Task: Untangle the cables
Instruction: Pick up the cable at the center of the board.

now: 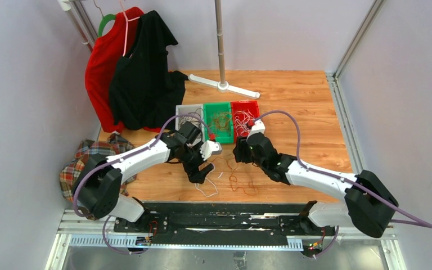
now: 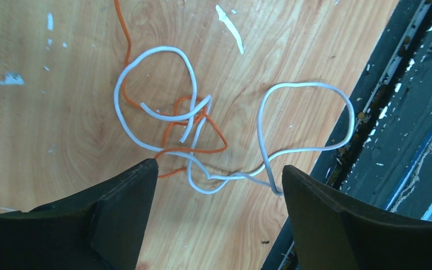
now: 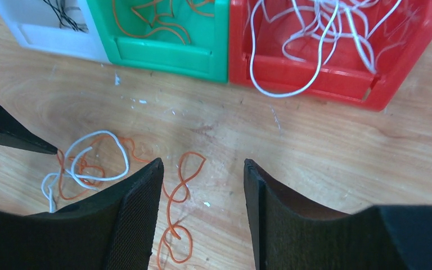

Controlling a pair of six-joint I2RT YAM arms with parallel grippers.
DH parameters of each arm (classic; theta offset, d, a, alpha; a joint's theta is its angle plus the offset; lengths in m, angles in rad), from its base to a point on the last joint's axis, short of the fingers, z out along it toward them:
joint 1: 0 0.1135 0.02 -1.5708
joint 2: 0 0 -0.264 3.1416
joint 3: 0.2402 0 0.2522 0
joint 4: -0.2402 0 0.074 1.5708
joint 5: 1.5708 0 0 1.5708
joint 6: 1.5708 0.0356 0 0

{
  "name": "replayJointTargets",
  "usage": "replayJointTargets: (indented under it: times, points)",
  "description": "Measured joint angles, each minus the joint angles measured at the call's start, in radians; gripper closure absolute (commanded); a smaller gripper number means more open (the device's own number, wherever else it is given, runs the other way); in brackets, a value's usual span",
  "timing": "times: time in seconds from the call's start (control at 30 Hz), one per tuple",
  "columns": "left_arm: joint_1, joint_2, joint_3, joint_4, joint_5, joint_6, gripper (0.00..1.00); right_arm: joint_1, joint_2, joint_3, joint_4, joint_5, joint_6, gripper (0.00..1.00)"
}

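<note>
Lying before three bins (image 3: 163, 56): one tangle (image 2: 194, 121), its orange cable (image 3: 180, 188) trailing off to the right

Loose tangle (image 2: 188, 121) flat on the wood, straight ahead of the left gripper (image 2: 219, 166), between its fingertips and apart from both.
- White strands: one round loop on the far side, one wide loop (image 2: 306, 84) flung toward the right finger.
- Orange strand (image 2: 194, 151) threaded through the middle, tail running away.

Tail of that same orange strand (image 3: 181, 180), figure-eight squiggle, lying just ahead of the right gripper (image 3: 202, 162), near its left finger.

Farther ahead, white cables (image 3: 315, 22) are heaped, one loop drooping forward.
</note>
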Motion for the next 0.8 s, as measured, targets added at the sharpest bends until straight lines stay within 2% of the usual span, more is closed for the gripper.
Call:
replayJointTargets:
  times: [0.07, 0.13, 0.2, 0.27, 0.33, 0.4, 0.6, 0.8]
  points:
    - [-0.004, 0.010, -0.027, 0.032, -0.011, -0.023, 0.28, 0.007, 0.024, -0.008, 0.009, 0.001, 0.012, 0.50]
    - [-0.010, 0.015, -0.032, 0.043, -0.027, -0.026, 0.47, 0.011, 0.047, -0.015, 0.013, 0.003, 0.026, 0.57]
    - [-0.013, 0.013, -0.030, 0.048, -0.051, -0.012, 0.62, 0.011, 0.064, -0.020, 0.013, 0.003, 0.037, 0.67]
    - [-0.014, 0.005, -0.025, 0.040, -0.078, 0.019, 0.72, 0.011, 0.074, -0.021, 0.011, 0.006, 0.043, 0.77]
    - [-0.013, -0.018, -0.021, 0.025, -0.104, 0.050, 0.88, 0.011, 0.077, -0.021, 0.006, 0.012, 0.054, 0.89]
    - [-0.013, -0.061, -0.019, -0.002, -0.122, 0.092, 0.98, 0.011, 0.077, -0.021, -0.003, 0.025, 0.066, 0.98]
    - [0.011, -0.160, 0.061, -0.128, -0.154, 0.195, 0.99, 0.011, 0.050, -0.028, -0.075, 0.089, 0.106, 0.99]
    - [0.112, -0.211, 0.225, -0.243, -0.164, 0.285, 0.99, 0.011, -0.050, -0.028, -0.204, 0.217, 0.122, 0.99]
